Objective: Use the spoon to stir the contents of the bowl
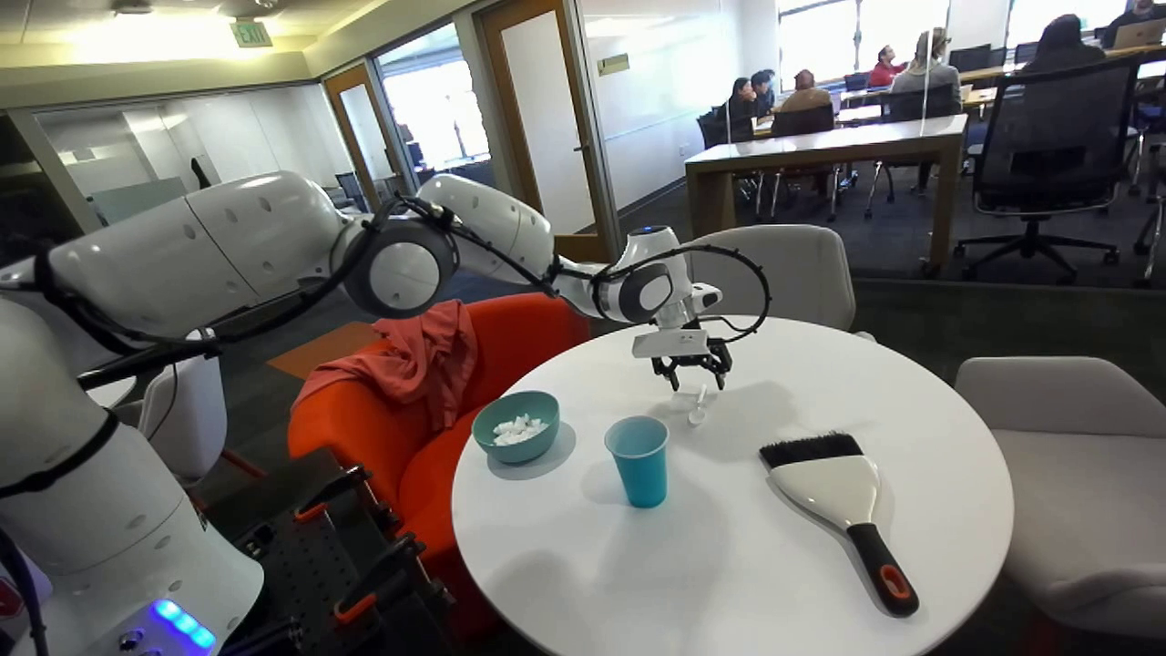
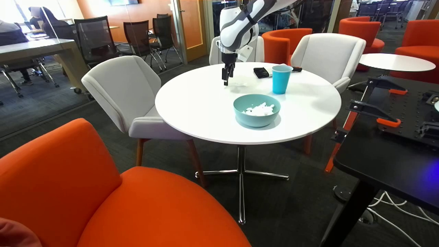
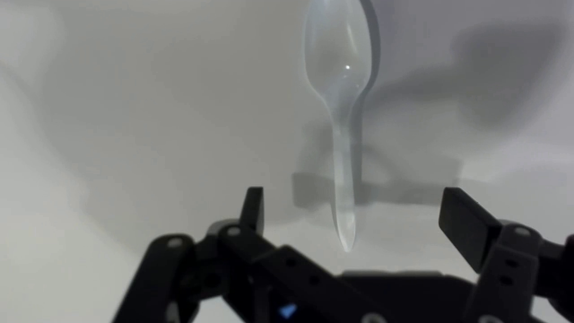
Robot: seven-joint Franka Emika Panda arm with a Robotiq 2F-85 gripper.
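One spoon [image 3: 341, 130] to grab first, I'd say: it's on the desk [image 1: 692, 583], handle [image 3: 345, 197] below my end effector [image 3: 354, 208], jaws wide apart, nothing held, so next is to descend and pinch, then head for the bowl [image 1: 537, 450] of white contents [image 1: 518, 430], left in an exterior view.
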